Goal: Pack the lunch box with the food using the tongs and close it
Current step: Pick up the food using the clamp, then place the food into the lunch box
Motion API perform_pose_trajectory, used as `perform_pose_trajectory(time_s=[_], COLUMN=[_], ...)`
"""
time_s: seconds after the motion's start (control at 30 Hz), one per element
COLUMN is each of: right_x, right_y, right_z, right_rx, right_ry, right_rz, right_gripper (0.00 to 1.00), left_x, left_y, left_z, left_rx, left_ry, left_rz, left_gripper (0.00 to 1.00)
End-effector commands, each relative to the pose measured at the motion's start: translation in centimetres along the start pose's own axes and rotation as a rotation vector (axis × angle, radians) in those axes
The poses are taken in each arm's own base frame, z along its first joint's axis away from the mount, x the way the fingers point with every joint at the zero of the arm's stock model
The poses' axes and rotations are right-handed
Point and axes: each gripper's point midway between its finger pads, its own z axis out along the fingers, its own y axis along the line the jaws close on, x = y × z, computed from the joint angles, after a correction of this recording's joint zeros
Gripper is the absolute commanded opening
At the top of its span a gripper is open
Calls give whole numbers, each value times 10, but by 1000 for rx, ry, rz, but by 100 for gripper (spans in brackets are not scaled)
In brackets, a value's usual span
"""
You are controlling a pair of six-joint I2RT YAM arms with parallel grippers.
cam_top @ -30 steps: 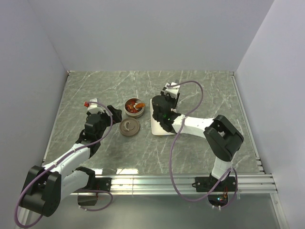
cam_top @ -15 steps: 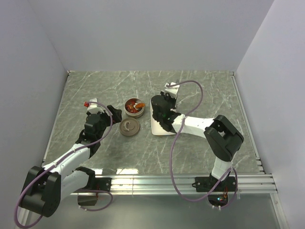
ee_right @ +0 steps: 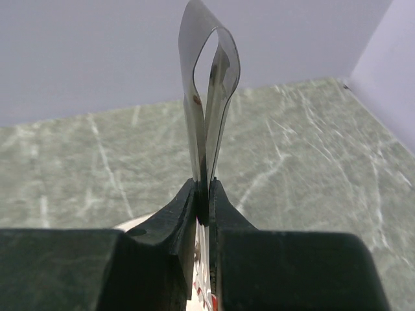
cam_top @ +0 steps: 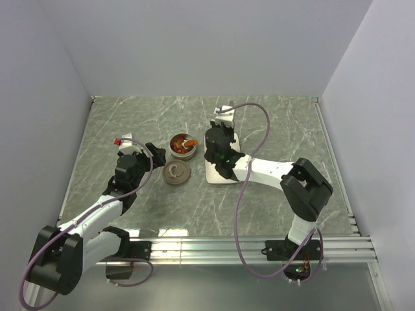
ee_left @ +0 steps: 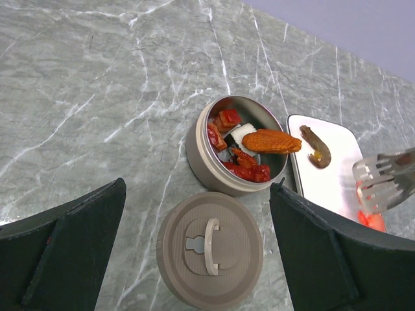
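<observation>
Nearest the viewer, both arm bases sit at the table's [cam_top: 285,126] front edge.

The left arm leans forward and to the right from its base. Its forearm lies low over the grey marbled surface. The left gripper [cam_top: 154,154] hovers with its two black fingers [ee_left: 61,249] spread wide apart, holding nothing. Through its wrist camera, the lid and the tin show between those fingers.

The right arm rises from its base and folds sharply at the elbow. Its white forearm reaches left and away across the table. The right gripper [ee_right: 203,197] is squeezed tightly together on the tongs [ee_right: 209,91], pinching both slim metal arms flat against each other. The tongs' looped, joined end stands up beyond the fingertips. Their toothed tips point down over the plate.

The lid [ee_left: 211,249], a flat round brown disc with a small curved handle, lies on the table. It sits just in front of the lunch box [ee_left: 198,152] and apart from it.

The lunch box stands open and upright, holding several pieces of food [ee_left: 271,140]: an orange wing-shaped piece, red chunks and a white cube.

Just right of the tin lies the white plate [ee_left: 327,188]. A brown shrimp [ee_left: 316,146] rests on its far end. A blurred red piece [ee_left: 371,218] shows at the tongs' tips. Whether the tips grip it cannot be told.
</observation>
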Motion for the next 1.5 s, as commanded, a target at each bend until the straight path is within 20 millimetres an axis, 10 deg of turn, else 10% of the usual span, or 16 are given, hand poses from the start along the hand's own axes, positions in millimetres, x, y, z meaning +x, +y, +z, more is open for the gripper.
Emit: perform_pose_trajectory(time_s=[0.0,0.4,0.77,1.47], right_x=[-72,-117,-103,-83], right_y=[10,92,160,202], right_z=[-6,-20,-22,-38], right_rx=[-75,-395,-550,-667], right_ry=[-99,-191,-181,-151], right_rz=[168,284,246,166], right_gripper=[2,3,4,14], left_x=[-15,-16,-16,-17], left_y=[-6,-4,-1,1], left_z=[0,2,3,1], left_rx=[17,-2,-18,-27], left_ry=[-51,-48,-48,-53], left_rz=[-6,-3,-5,-11], left_gripper=[99,99,99,99])
